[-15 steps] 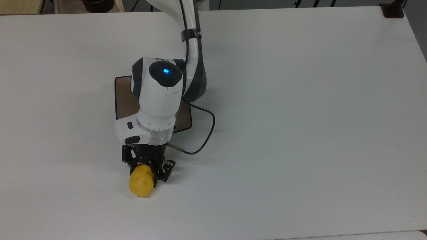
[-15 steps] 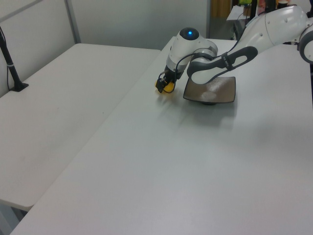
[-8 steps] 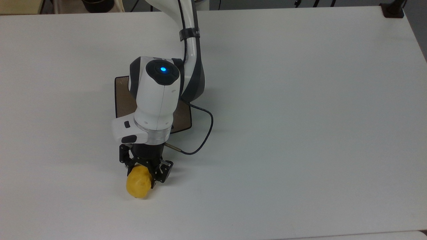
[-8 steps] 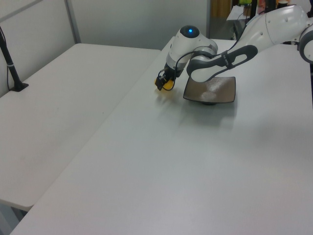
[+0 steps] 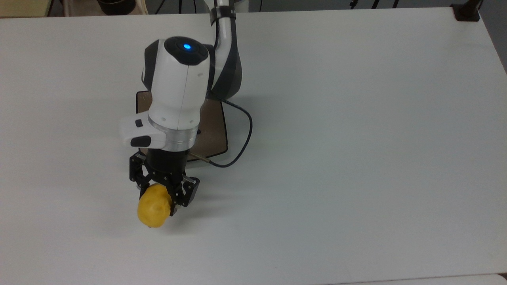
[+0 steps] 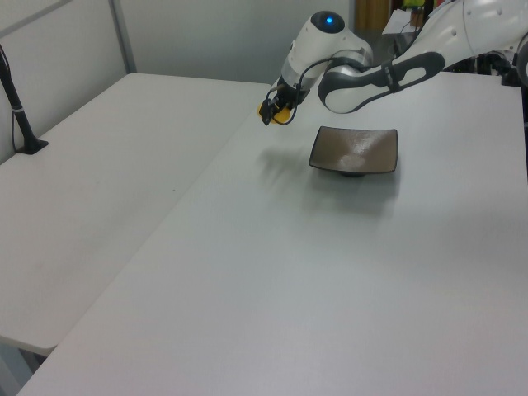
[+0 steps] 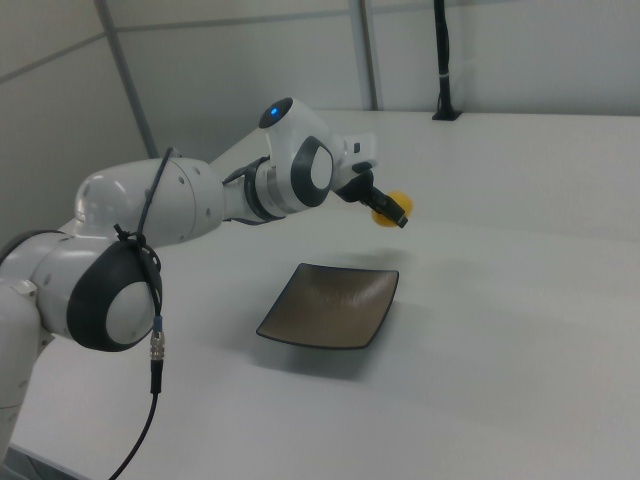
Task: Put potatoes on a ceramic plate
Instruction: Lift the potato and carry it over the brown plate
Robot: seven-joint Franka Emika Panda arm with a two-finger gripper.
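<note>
Gripper (image 5: 160,196) clamped on potato (image 5: 152,209), lifted clear of table; I next carry it over plate (image 6: 355,152), lower, release.

Top view: overhead, looking almost straight down on the white table (image 5: 356,138), arm base off the top view's upper edge, arm reaching toward the lower edge. Left view: raised, at a table corner, looking along the table (image 6: 330,272) toward the arm at the far end; wider framing, also catches a second table (image 6: 91,181). Right view: low and close beside the arm's base, facing outward along the arm (image 7: 180,210). All three share the brown plate (image 5: 214,126) (image 6: 355,151) (image 7: 330,303), the gripper (image 5: 160,190) (image 6: 276,107) (image 7: 385,205) and surrounding tabletop.
</note>
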